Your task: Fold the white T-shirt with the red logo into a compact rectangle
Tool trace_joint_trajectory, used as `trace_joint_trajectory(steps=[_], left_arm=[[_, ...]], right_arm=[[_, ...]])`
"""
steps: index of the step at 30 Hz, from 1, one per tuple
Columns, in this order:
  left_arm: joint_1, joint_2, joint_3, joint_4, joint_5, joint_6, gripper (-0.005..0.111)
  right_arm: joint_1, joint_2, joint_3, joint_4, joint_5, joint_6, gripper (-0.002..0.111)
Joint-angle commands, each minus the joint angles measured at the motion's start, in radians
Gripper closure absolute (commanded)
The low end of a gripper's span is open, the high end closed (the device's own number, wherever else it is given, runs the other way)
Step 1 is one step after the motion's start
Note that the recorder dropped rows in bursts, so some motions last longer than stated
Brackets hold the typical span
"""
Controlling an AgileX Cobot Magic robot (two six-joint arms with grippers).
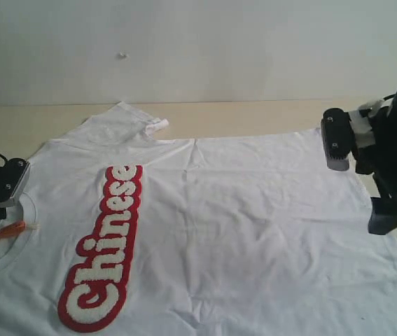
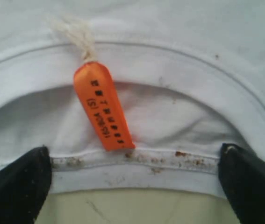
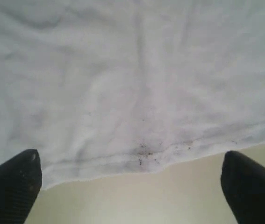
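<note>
On the table (image 1: 268, 115) | white T-shirt (image 1: 254, 231) flat, creased | red logo (image 1: 103, 248) long, fuzzy

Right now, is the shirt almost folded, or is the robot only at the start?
Only at the start. Done: the shirt lies spread flat with the logo facing up, and no fold shows. In hand: the left gripper is open at the collar by the orange tag, and the right gripper is open at the hem. Neither holds cloth. Left: every fold.
</note>
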Motion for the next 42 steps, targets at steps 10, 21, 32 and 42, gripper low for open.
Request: trace_joint_trajectory(steps=[10,21,32,42], left_arm=[[0.005,0.036,0.019,0.046,-0.068,-0.013,0.013],[0.005,0.036,0.019,0.046,-0.068,-0.013,0.013],[0.005,0.036,0.019,0.046,-0.068,-0.012,0.013],[0.005,0.036,0.019,0.046,-0.068,-0.012,0.013]], right_arm=[[-0.074,0.062,0.001,-0.211,-0.128,-0.186,0.004],[-0.076,0.202,-0.005,-0.089,-0.188,-0.285,0.004],[-0.076,0.222,-0.111,-0.024,-0.121,-0.283,0.004],[-0.146,0.292,-0.122,-0.009,-0.113,-0.312,0.004]])
